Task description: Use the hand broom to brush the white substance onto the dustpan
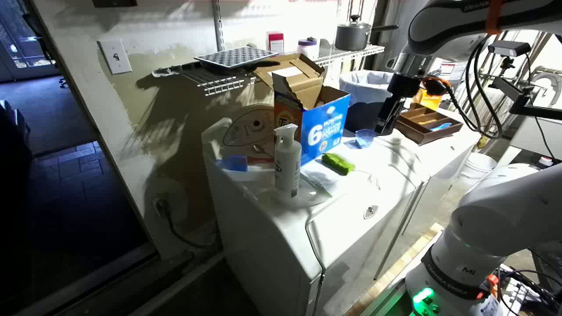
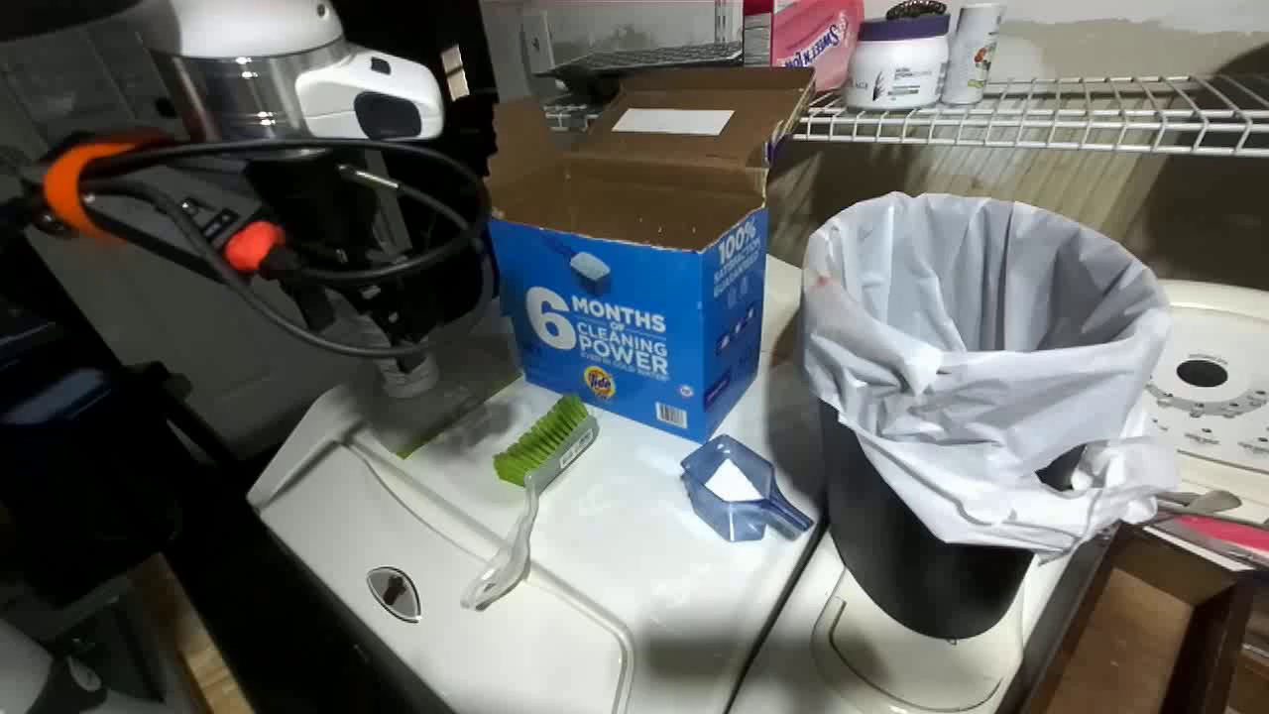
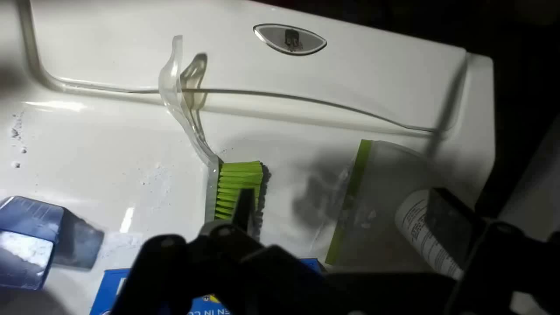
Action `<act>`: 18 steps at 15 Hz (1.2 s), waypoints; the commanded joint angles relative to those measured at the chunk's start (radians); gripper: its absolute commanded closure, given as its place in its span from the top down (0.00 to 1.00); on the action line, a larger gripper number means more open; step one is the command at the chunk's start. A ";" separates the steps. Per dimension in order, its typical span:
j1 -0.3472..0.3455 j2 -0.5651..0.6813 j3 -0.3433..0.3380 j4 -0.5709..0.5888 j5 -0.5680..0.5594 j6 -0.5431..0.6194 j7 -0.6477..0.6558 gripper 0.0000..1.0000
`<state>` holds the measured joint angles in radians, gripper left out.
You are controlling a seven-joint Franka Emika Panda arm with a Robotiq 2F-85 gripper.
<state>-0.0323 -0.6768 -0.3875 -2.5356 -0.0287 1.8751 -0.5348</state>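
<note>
Just off the blue face of the box — brush on its side on the washer, bristles toward the bag. Bag lies past one end of the box, bin off the opposite end. Bottle upright at the bag end. Scoop just beside the box's bin-end corner. Powder thin in front of the box, some between brush and scoop. Gripper above the washer — jaws well apart.
</note>
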 commanded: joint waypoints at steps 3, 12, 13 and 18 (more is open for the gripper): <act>-0.020 0.006 0.017 0.001 0.012 -0.001 -0.011 1.00; -0.061 0.061 0.011 -0.071 0.002 0.131 0.038 1.00; -0.067 0.069 0.012 -0.093 0.000 0.172 0.033 1.00; -0.092 0.124 0.022 -0.188 -0.014 0.385 0.026 1.00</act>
<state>-0.1013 -0.5853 -0.3829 -2.6812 -0.0318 2.1646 -0.5095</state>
